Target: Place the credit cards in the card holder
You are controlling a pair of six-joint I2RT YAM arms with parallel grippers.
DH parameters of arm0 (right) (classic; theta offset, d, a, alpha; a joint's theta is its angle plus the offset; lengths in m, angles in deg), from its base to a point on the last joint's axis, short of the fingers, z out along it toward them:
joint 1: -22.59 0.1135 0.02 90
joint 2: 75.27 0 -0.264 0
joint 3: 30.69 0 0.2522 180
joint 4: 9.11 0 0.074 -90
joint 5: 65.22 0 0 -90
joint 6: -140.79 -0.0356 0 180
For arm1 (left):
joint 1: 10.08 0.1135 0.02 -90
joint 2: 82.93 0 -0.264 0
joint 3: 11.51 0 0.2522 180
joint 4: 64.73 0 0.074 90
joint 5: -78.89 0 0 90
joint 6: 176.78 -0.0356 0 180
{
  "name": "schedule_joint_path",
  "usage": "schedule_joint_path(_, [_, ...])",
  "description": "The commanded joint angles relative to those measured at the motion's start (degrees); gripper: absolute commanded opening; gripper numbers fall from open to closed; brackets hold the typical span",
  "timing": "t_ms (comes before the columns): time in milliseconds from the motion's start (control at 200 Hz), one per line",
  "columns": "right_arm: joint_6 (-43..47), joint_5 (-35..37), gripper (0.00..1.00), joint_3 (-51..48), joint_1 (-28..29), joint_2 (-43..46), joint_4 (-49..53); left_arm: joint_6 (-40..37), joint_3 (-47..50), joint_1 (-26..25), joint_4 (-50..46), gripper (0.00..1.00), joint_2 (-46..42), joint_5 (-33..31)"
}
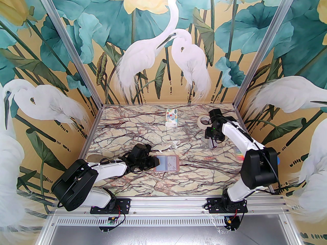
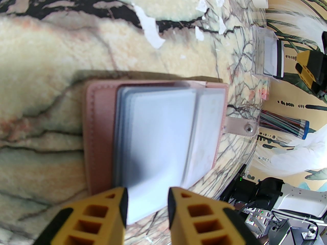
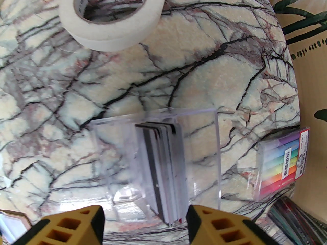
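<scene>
Right gripper (image 3: 144, 213) hangs with jaws wide open directly above the cards (image 3: 163, 167), touching none of them. The cards stand on edge in a tight stack inside a clear box (image 3: 201, 142) on the right of the table (image 1: 143, 126). A tape roll (image 3: 112, 34) sits beyond the box and a striped pen pack (image 3: 281, 162) is off to its right. Well apart from the box, near the table's middle, the holder (image 2: 99, 126) lies unfolded with its pale blue sleeves up. Left gripper (image 2: 147, 195) is at its edge, jaws partly apart, with a corner of one sleeve showing in the gap. Whether the fingers press on that sleeve cannot be told, and nothing looks pinched. The step in hand appears to be the pick-up of a card, with the sleeves seemingly unfilled, though blur makes that uncertain. The next move likely calls for the right jaws to drop over the top edge of one card, not the whole stack. They would close on it, lift it straight up clear of the box walls and carry it across. Meanwhile the left arm would steady the holder or keep a sleeve mouth open.
</scene>
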Motion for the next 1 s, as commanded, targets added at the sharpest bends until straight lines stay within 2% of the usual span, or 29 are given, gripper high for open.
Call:
schedule_joint_path(0, [1.34,3.85,0.61,2.07,-0.32,-1.85,1.20,-1.22,0.49,0.38,-0.71,0.32,0.68,-1.00])
schedule_joint_path(345, [2.20,5.85,0.62,3.06,-1.05,-5.26,1.53,-1.39,0.26,0.38,-0.87,0.32,0.77,-1.00])
schedule_joint_path(995, [2.57,4.41,0.62,2.86,-1.67,-7.13,1.55,-1.57,0.18,0.38,-0.68,0.32,2.54,-1.09])
